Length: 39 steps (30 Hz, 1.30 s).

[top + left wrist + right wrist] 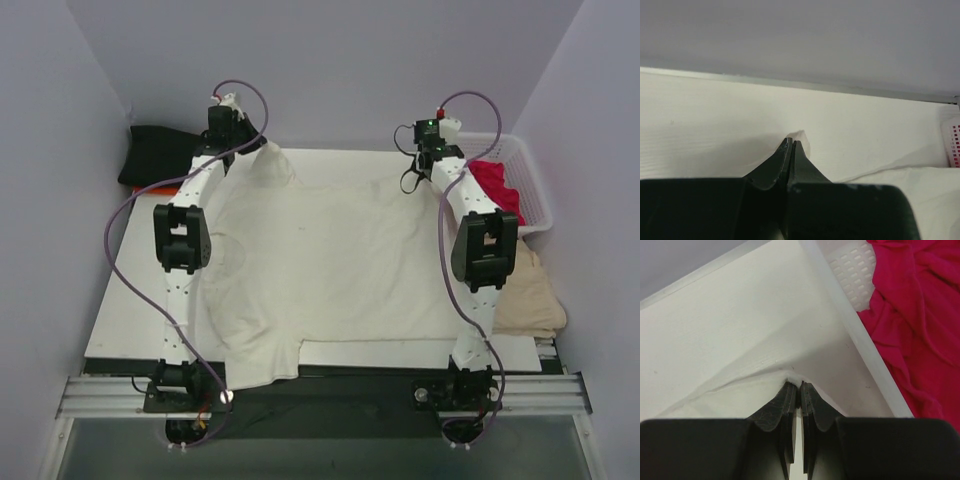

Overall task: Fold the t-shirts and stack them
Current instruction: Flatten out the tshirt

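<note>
From above, the cream shirt (340,260) lay spread flat across the white table (130,320). It was soft and lightly wrinkled, with one sleeve hanging over the near edge. At the shirt's far left corner the left gripper (258,148) held the cloth up in a small pointed peak. A black shirt (158,155) sat as a folded pad at the table's far left corner. A crimson shirt (497,185) lay crumpled in the white plastic lattice basket (535,190) at the far right. A tan cloth (525,295) lay bunched just beside the right arm.

The left wrist camera showed the dark fingers pressed together, with a tuft of cream cloth pinched at their tips. The basket's lattice wall showed at the right edge.

The right wrist camera showed the right gripper (799,386) with its fingers nearly meeting. They clamped a raised fold of the same cream cloth, close to the basket's smooth rim and the glossy crimson folds.
</note>
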### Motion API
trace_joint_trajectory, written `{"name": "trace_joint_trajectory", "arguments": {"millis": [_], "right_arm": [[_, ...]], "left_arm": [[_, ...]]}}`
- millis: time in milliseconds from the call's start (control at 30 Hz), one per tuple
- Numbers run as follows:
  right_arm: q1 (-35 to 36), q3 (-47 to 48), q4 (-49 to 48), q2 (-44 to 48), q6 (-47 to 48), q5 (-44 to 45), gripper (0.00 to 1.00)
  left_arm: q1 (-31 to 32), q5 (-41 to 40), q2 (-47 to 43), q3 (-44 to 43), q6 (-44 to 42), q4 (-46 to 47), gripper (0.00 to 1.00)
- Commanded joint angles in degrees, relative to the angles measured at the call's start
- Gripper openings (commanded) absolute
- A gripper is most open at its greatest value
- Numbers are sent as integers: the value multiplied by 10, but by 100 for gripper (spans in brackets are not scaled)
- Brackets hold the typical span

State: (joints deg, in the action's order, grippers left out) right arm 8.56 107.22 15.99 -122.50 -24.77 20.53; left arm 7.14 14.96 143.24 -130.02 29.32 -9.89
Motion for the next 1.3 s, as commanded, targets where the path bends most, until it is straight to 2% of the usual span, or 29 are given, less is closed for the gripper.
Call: {"name": "trace_joint_trajectory", "arguments": {"millis": [0,333,500,800,900,1267], "right_arm": [[-11,44,8,-10,-27,-16,0],[-41,49,30,-21,-33,-27,0],[-54,41,43,-15,-43,-37,0],[-72,33,76,-12,-62,-64,0],[-76,34,85,-14,-65,-79,0],[-79,9,109,15,-64,-90,0]], "left_arm": [[2,-9,18,-94,-7,-1,0],[2,-15,18,-92,-3,19,0],[3,-18,-3,-81,-22,-6,0],[-5,-47,-117,34,-58,-9,0],[-10,-61,-171,103,-67,9,0],[-16,-25,-254,184,-90,7,0]]}}
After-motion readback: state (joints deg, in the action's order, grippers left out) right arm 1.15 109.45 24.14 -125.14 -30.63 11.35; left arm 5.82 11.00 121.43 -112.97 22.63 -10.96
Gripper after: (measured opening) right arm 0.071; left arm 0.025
